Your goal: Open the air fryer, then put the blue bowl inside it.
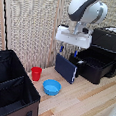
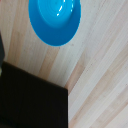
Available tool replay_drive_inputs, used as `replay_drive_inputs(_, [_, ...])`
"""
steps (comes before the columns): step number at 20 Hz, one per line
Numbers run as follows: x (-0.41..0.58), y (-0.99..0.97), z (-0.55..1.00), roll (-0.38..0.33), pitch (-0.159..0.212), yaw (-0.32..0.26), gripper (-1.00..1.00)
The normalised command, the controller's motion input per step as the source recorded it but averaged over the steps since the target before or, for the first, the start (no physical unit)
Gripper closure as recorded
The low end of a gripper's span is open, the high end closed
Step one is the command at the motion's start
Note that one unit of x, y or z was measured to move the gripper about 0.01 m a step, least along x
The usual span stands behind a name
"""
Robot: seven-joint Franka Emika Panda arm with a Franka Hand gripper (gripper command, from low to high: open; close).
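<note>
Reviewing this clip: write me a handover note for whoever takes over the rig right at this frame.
Gripper: above the table beside the air fryer, holding nothing; its fingers are open.
Air fryer: at the exterior view's right, its drawer already pulled out.
Blue bowl: on the wooden table, near the red cup, in front of the dark navy slab; it appears empty in the wrist view.
Done: opening the drawer.
Left: line up over the bowl, grip it gently, set it in the drawer, release, back away.
</note>
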Motion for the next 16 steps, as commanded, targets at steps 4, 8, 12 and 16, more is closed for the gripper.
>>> replay_drive_inputs(4, [-0.096, 0.26, -0.29, -0.07, 0.0, 0.205, -1.0])
replay_drive_inputs(8, [-0.151, 0.18, -0.31, -0.121, 0.0, 0.203, -1.0])
replay_drive_inputs(12, [-0.131, 0.1, -0.34, -0.133, 0.0, 0.223, -1.0])
replay_drive_inputs(16, [-0.104, 0.05, -0.38, -0.148, 0.0, 0.236, -1.0])
